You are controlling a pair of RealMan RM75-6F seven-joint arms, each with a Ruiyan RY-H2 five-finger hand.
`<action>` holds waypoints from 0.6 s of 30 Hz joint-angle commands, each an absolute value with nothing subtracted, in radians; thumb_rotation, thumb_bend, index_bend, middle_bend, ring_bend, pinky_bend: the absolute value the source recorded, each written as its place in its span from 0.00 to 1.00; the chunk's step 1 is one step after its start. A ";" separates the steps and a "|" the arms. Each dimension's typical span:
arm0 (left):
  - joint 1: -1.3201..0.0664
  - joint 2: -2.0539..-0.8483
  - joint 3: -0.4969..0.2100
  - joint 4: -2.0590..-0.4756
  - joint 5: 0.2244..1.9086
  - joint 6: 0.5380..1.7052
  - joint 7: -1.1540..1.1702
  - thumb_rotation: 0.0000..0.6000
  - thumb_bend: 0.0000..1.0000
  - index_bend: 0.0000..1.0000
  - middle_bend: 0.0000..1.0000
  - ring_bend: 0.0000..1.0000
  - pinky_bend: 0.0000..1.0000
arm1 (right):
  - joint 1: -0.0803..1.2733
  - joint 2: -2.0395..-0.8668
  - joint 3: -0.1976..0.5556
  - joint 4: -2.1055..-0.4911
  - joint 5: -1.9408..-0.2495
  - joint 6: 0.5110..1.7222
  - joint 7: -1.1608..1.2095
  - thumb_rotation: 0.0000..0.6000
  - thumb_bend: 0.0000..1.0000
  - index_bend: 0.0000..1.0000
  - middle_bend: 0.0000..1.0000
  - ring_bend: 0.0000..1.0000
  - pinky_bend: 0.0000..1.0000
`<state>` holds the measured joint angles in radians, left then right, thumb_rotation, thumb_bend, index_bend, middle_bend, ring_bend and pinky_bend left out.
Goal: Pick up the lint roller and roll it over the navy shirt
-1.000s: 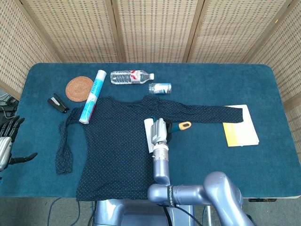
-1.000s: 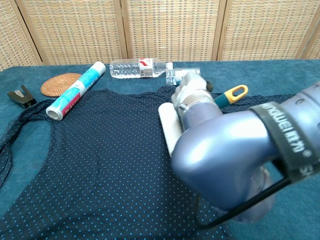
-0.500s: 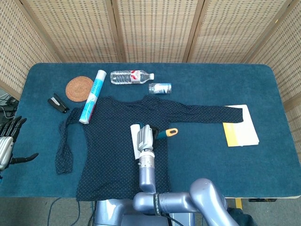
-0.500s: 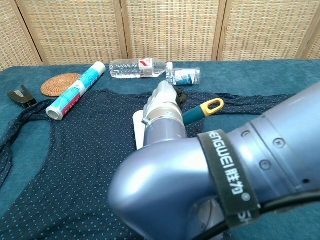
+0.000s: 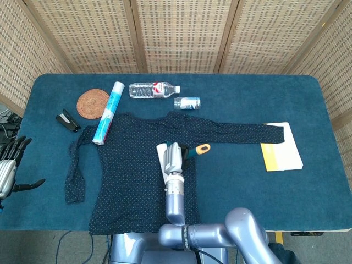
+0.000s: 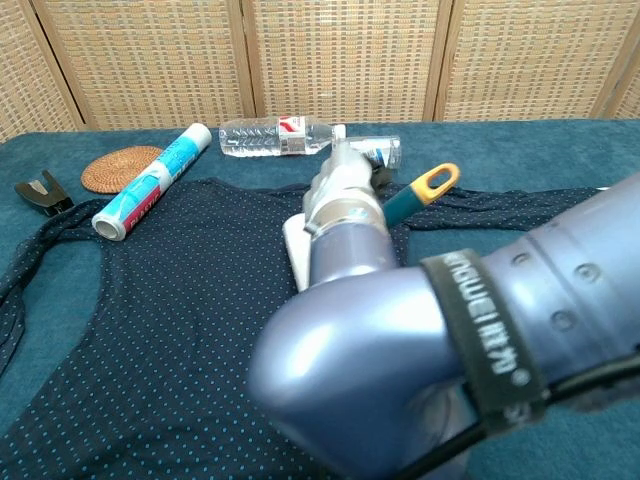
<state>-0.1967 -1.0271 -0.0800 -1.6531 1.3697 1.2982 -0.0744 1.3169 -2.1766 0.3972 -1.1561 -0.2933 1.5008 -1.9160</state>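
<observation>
Gripping the lint roller (image 5: 165, 158), the right hand (image 5: 174, 159) moves sideways over the navy shirt (image 5: 132, 176), so rolling continues; the left hand (image 5: 6, 165) hangs open.

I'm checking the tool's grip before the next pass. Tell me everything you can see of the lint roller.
The lint roller has a white roll head and a dark teal handle ending in an orange hanging loop. The right hand grips it around the handle, hiding the middle. The roll lies on the navy shirt, near its chest area, with the handle pointing right and raised in the chest view. Nothing else touches it.
</observation>
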 commanded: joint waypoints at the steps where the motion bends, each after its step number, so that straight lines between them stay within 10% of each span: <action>1: -0.199 -1.030 -0.079 -1.655 1.370 1.297 -0.066 1.00 0.00 0.00 0.00 0.00 0.00 | 1.264 -2.118 0.362 -1.213 -0.309 1.520 -1.924 1.00 0.86 0.74 1.00 1.00 1.00; 18: -0.200 -1.034 -0.080 -1.661 1.364 1.302 -0.049 1.00 0.00 0.00 0.00 0.00 0.00 | 1.160 -2.015 0.268 -1.209 -0.330 1.463 -1.928 1.00 0.86 0.73 1.00 1.00 1.00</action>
<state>-0.1994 -1.0342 -0.0796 -1.6614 1.3646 1.3019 -0.0489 1.1610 -2.0145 0.2686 -1.2090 -0.3305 1.4632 -1.9277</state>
